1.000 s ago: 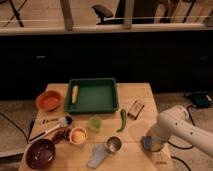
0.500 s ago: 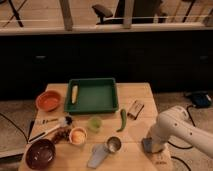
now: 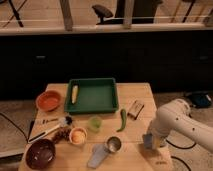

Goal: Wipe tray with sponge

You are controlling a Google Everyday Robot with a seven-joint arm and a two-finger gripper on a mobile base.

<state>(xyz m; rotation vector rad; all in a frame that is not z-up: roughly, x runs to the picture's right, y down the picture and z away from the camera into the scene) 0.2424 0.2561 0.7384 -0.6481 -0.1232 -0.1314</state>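
Note:
The dark green tray (image 3: 97, 96) sits at the back middle of the wooden table, with a yellow corn-like piece (image 3: 74, 93) lying along its left inside wall. The small blue-grey tip of my gripper is at the front right of the table, well clear of the tray. My white arm (image 3: 175, 120) comes in from the right and bends down. My gripper (image 3: 151, 139) is low over the table.
An orange bowl (image 3: 48, 100) stands left of the tray. A green cup (image 3: 95, 122), a green pepper (image 3: 122, 120), a brown-and-white box (image 3: 135, 108), a metal cup (image 3: 114, 145), a pale flat piece (image 3: 97, 156) and a dark bowl (image 3: 41, 153) lie in front of the tray.

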